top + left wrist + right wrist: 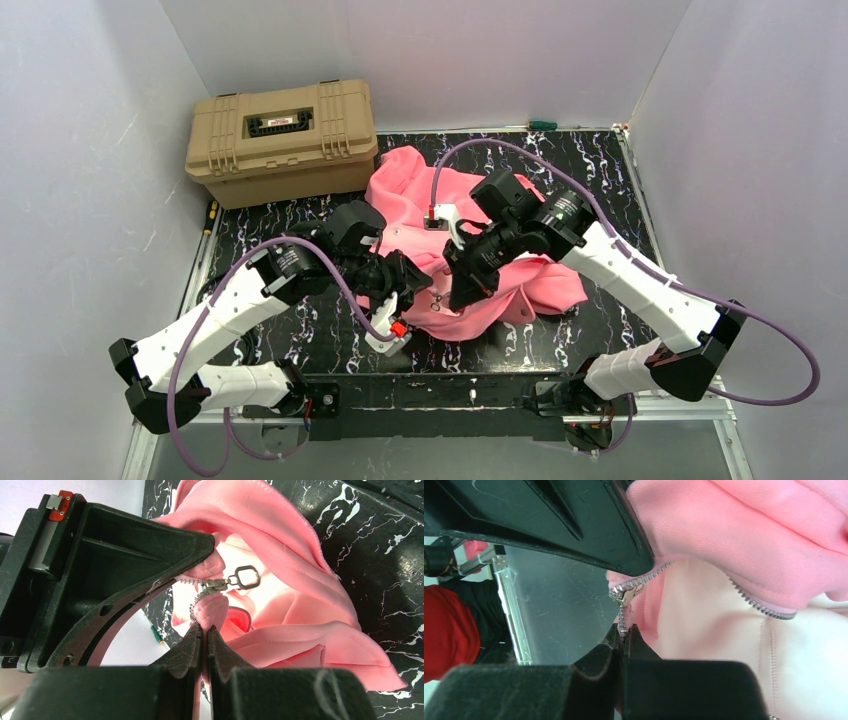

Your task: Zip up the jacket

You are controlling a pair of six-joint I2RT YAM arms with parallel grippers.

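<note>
Your left gripper (205,630) is clenched on a fold of the jacket (280,540) right at the zipper tape, with the teeth curving up from between its fingers to the slider (214,585). The slider's square pull ring (246,576) points away from the fingers. Your right gripper (625,632) is likewise pinched tight on the thin zipper tape just below the slider (626,596). From there a second row of teeth (754,602) runs off along the pink edge, and pale lining shows beneath it. From above, both grippers, the left (400,285) and the right (468,290), meet over the near half of the jacket (405,190). It lies rumpled on the black marbled table (300,340) at about its middle. Its long axis runs on a slant from the far end beside the tan case (285,140) towards the near right, and the open front faces up between the two wrists. You cannot tell from these views which end is the hood. The wrists and forearms cover much of the garment's middle, and the right arm's purple cable (500,145) arches over its far part. The case stands at the far left, its near right corner just beside the pink cloth, though whether they touch is unclear. A small green-handled item (542,125) lies at the far edge, well apart from the jacket.
</note>
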